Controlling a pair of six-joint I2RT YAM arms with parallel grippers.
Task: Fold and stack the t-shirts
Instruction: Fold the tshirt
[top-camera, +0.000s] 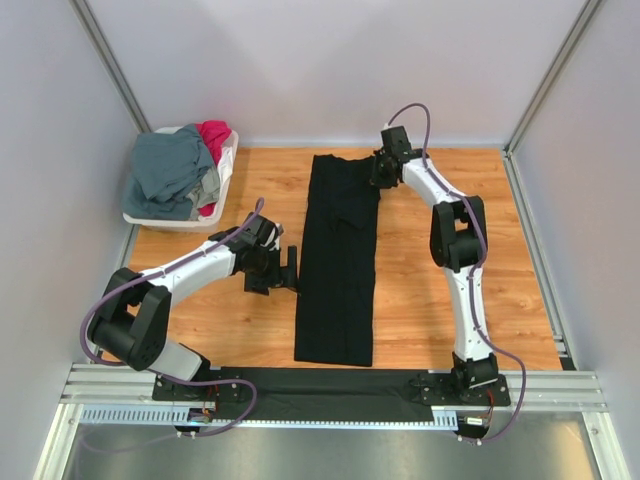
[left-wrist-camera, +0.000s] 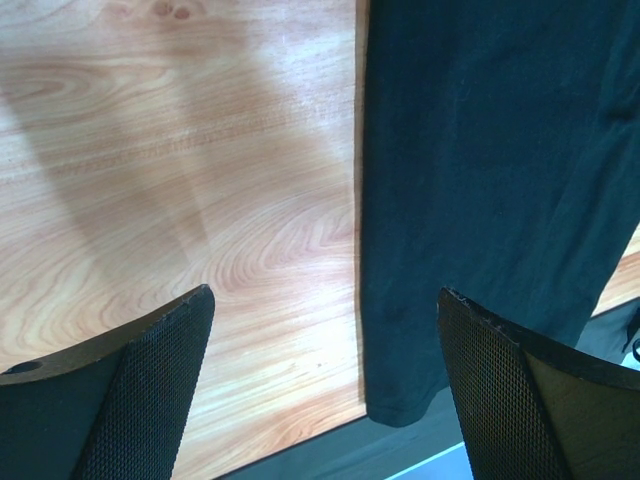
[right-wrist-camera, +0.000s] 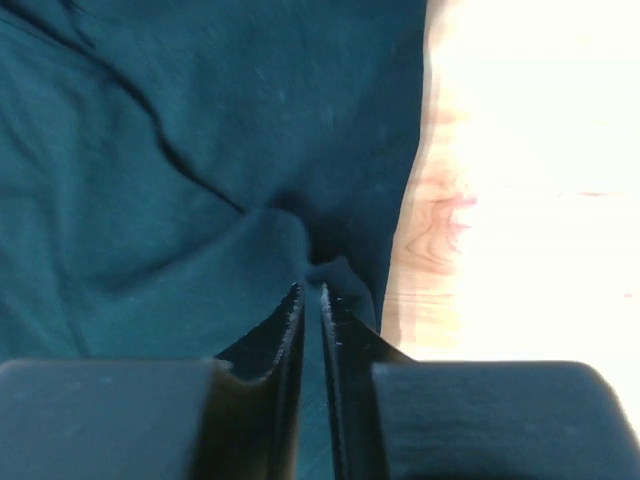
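The right jaws pinch the black t-shirt (top-camera: 338, 260) (folded lengthwise); left jaws gape.

walls (top-camera: 340, 60): pale grey panels | tabletop (top-camera: 430, 300): light wood | frame (top-camera: 106, 60): alu posts | light: even, bright

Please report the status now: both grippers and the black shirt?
Left gripper open, beside black shirt, at its left edge. Right gripper shut on its far right edge. Nothing blocking.

The overhead view is lit evenly, with only faint shadows cast on the table (top-camera: 430, 300). In the right wrist view its wood is bleached by glare and the black t-shirt (right-wrist-camera: 200, 150) is tinted teal.
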